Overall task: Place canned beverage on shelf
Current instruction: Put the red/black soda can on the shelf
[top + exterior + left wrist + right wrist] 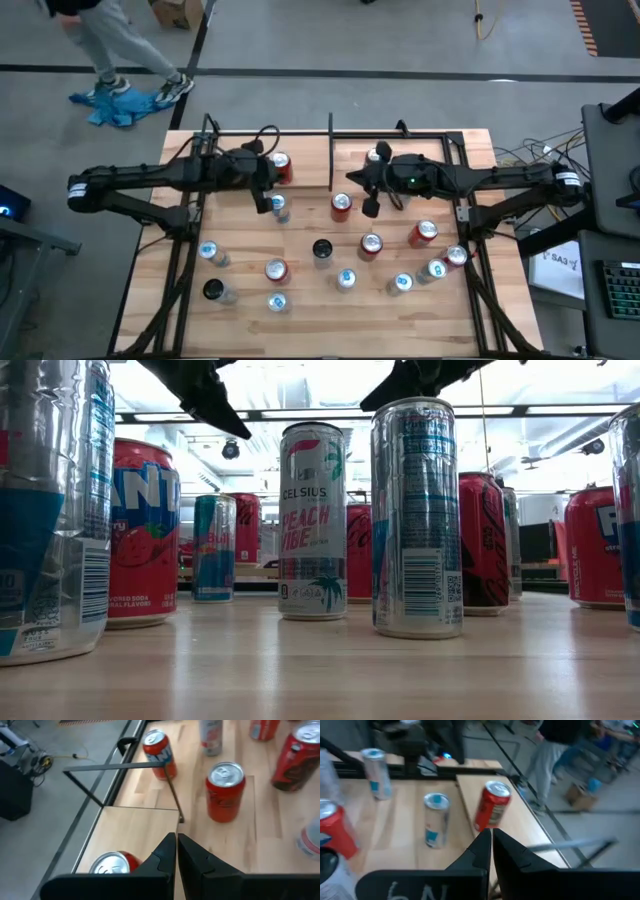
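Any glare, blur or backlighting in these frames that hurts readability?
Low view: bright ceiling lights behind the cans wash out the background; the Celsius can reads clearly, the nearest can is soft. Right wrist view: blurred throughout, including the red can. High view: even light, sharp.

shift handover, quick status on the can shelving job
Left gripper shut, empty, over table. Right gripper shut, empty. Shelf holds one red can. Nothing blocking.

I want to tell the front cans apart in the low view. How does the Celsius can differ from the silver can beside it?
The Celsius can is white with pink "Peach Vibe" lettering; the silver can shows blue print and a barcode. The Celsius can stands farther from the camera and looks smaller; the silver can looks taller. Both are slim and upright on the wooden table.
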Tool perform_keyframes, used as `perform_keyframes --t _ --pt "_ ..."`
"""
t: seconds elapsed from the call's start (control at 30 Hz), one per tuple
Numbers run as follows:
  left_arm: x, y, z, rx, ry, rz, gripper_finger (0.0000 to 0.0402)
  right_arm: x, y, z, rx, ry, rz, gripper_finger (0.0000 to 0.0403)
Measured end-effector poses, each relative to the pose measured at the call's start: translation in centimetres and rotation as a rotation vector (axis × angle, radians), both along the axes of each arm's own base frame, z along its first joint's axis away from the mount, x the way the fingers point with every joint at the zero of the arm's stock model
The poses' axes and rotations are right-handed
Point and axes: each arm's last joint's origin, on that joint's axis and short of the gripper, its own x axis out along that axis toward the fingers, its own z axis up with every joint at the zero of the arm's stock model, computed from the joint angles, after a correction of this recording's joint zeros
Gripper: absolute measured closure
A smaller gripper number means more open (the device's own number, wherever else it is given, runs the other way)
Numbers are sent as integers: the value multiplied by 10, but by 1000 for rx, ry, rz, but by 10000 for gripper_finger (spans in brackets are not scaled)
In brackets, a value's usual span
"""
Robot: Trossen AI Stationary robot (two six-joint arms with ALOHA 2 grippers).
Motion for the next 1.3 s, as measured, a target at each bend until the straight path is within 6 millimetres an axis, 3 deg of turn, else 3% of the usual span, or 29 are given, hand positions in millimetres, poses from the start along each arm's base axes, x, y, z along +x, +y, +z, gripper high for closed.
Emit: perform_keyframes --t 0.13,0.6,0.9,1.13,1.3 --pt "5 6 3 0 -56 25 402 4 -6 -13 -32 -35 61 394" --pt "11 8 8 -57 -170 90 402 10 -40 -25 -12 5 13 394" --pt "14 14 4 -50 -215 327 399 10 -41 -31 -5 61 17 394" --pt "11 15 1 -114 -205 361 354 -1 -41 -31 7 124 11 394" --pt "9 21 -3 -246 -191 325 279 -3 -42 -33 1 133 11 394"
